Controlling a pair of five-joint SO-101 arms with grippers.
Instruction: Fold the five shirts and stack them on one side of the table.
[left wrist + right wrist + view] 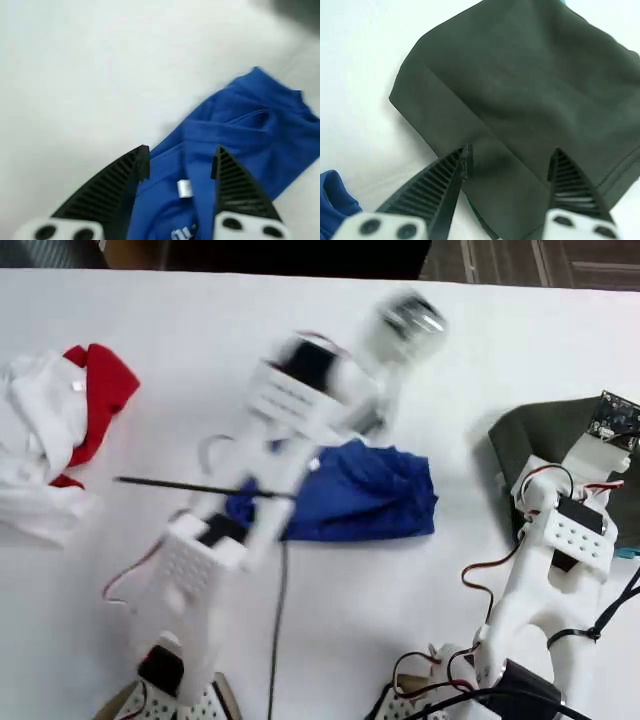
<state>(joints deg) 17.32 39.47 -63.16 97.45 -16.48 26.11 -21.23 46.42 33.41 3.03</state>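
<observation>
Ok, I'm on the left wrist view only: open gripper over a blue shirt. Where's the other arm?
Observer: The right gripper hangs open over a dark green shirt, which lies flat at the right side of the table in the high view.
Operator: Anything on the table not folded yet?
Observer: Yes. A crumpled white shirt and a red shirt lie heaped together at the left side in the high view.
</observation>
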